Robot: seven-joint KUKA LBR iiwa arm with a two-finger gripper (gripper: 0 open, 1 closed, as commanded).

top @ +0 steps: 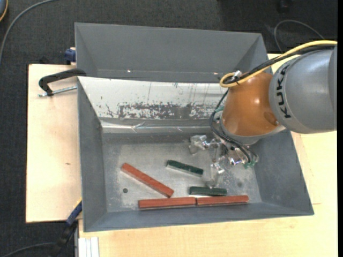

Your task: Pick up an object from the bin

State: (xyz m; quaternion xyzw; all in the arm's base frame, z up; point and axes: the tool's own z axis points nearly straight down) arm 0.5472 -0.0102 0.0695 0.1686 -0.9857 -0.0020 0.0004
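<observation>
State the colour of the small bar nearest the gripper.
The bar is dark green; the camera view shows it best.

Light's pretty even from above in here. The back wall of the bin (155,98) throws a pale glare band, my orange cover (246,111) has a soft sheen, and there's just a faint shadow under my claw (217,176). The carpet (161,4) outside looks dark.
</observation>
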